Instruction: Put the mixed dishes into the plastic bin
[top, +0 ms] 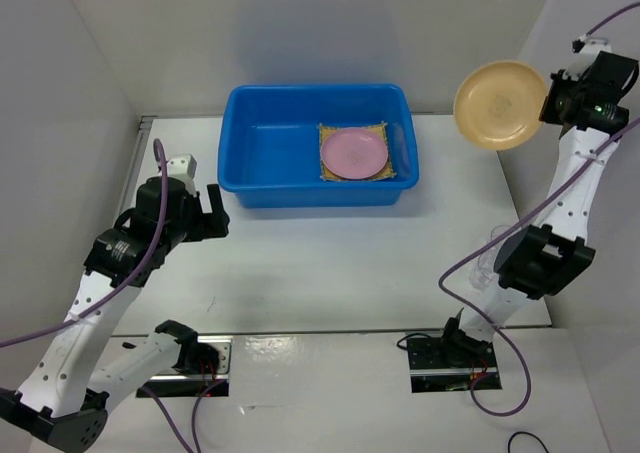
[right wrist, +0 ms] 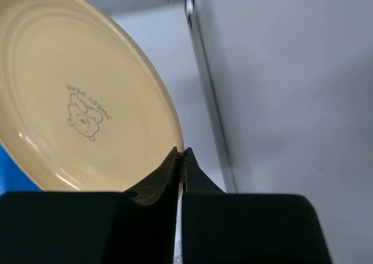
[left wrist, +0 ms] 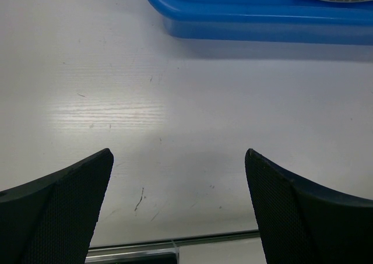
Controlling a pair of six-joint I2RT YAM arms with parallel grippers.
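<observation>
The blue plastic bin stands at the table's back middle. Inside, on its right half, the pink plate lies on the woven yellow mat, with a clear cup beside them. My right gripper is shut on the rim of the tan-yellow plate and holds it tilted, high in the air to the right of the bin; in the right wrist view the gripper pinches the plate. My left gripper is open and empty, left of the bin's front corner. A second clear cup seems to stand by the right arm.
White walls close in the table on the left, back and right; the right wall is close to the raised plate. A metal strip runs along the table's near edge. Bare white tabletop lies under the left gripper.
</observation>
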